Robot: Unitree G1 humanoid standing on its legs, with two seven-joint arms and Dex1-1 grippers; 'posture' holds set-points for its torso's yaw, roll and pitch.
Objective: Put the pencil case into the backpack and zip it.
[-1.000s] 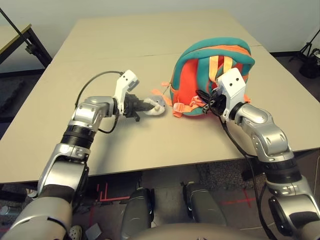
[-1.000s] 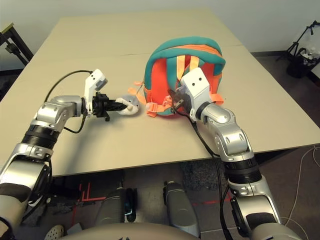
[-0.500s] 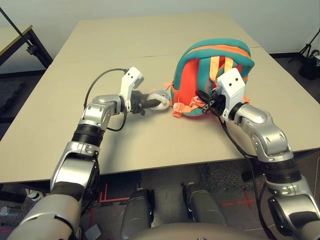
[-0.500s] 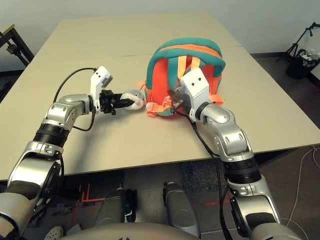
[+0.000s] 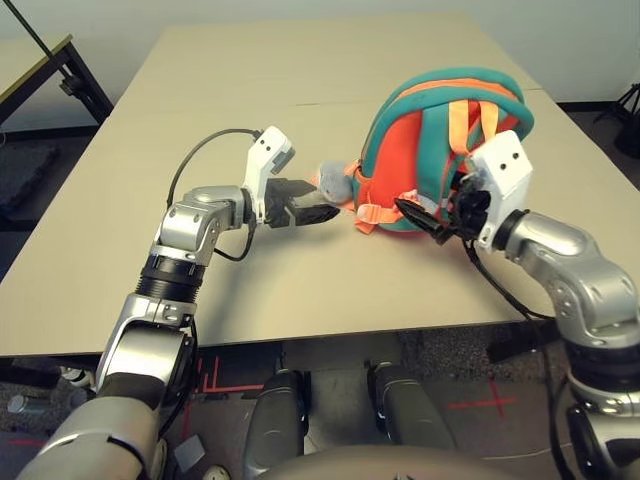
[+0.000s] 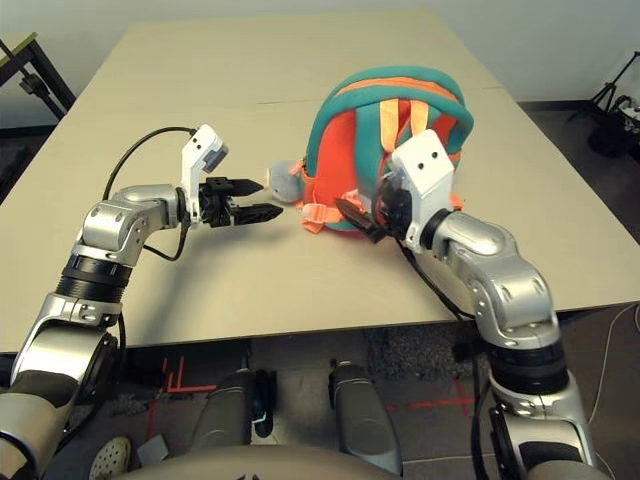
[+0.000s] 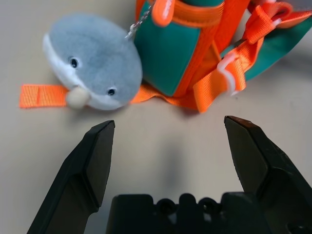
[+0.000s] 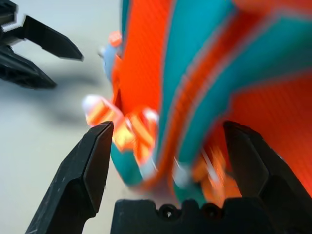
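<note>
backpack (image 5: 440,150): stands on your bench, long side up | left jaws (image 5: 312,207): wide apart, empty, just left of its plush toy (image 7: 92,61) | right jaws (image 5: 425,217): wide apart, empty, nearest its straps | pencil case: you can't see it

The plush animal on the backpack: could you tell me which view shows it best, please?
The left wrist view: the plush animal lies close up, face and eyes plain, beside the backpack. Both eye views show it as a small grey shape; the right wrist view shows it too blurred to tell.

A lab or test room: bare beige tables (image 5: 300,70), tripod legs (image 6: 615,85), taped floor marks (image 5: 480,405).
</note>
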